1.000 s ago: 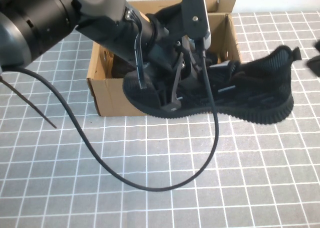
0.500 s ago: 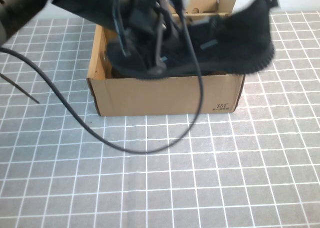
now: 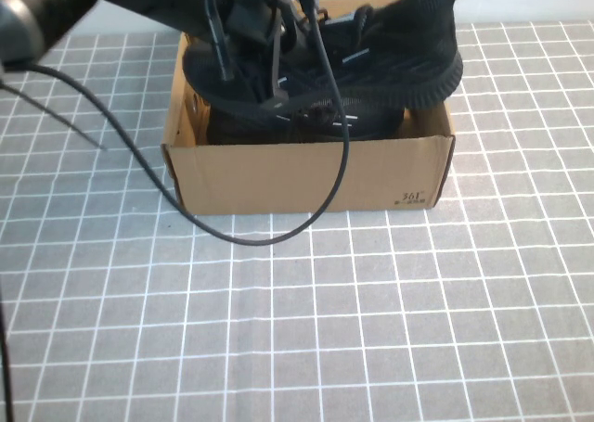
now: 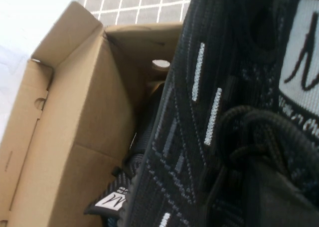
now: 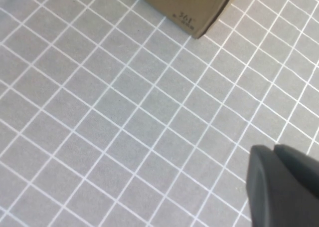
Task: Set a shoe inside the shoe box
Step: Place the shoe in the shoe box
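The brown cardboard shoe box (image 3: 306, 176) stands at the table's far middle, top open. My left gripper (image 3: 278, 65) is shut on a black knit shoe (image 3: 390, 46) and holds it over the box opening. The toe is down towards the box's left side and the heel sticks up above the far right corner. In the left wrist view the shoe (image 4: 199, 112) fills the frame beside the box's inner wall (image 4: 75, 112). A second black shoe (image 3: 311, 121) lies inside the box under it. My right gripper (image 5: 273, 149) is shut and empty over the mat, out of the high view.
A grey mat with a white grid (image 3: 306, 329) covers the table. The left arm's black cable (image 3: 241, 238) hangs in a loop over the box's front wall. A box corner (image 5: 194, 7) shows in the right wrist view.
My left gripper has carried the shoe from over the front half of the box further back, and now holds it over the box opening.
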Tool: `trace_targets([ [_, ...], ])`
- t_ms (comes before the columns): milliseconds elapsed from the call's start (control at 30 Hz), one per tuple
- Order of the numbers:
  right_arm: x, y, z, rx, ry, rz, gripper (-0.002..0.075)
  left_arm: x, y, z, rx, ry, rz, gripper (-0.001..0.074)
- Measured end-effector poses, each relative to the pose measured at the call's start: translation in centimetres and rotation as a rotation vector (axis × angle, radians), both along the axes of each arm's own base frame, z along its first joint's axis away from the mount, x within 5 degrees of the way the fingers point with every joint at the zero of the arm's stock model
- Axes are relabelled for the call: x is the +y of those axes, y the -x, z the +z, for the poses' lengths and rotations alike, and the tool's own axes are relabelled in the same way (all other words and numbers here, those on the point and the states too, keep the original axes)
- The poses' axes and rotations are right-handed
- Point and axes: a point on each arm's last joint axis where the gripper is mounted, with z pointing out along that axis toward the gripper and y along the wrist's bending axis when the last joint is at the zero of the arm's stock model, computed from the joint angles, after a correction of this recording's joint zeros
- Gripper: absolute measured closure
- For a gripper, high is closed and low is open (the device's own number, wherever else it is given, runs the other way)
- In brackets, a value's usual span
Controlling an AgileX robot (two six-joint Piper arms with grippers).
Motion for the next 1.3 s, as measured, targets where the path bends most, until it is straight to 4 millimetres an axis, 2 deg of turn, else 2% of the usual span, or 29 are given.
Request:
trace_targets([
  [233, 0.1, -0.2, -0.8, 0.013, 0.01, -0.001, 0.0742, -0.8, -2.2, -2.5, 0.002, -0.005, 0.027, 0.0714],
  [500, 0.2, -0.3, -1.4, 0.021, 0.011, 0.001, 0.0742, -1.1, -3.6, -4.6, 0.01, -0.017, 0.049, 0.0714],
  [1167, 0.3, -0.3, -1.3, 0.021, -0.01, 0.006, 0.0742, -1.2, -4.7, -7.6, 0.037, -0.098, 0.044, 0.0714],
  [1300, 0.4, -0.3, -1.3, 0.022, -0.011, 0.007, 0.0742, -1.4, -5.0, -8.9, 0.069, -0.111, 0.039, 0.0714],
])
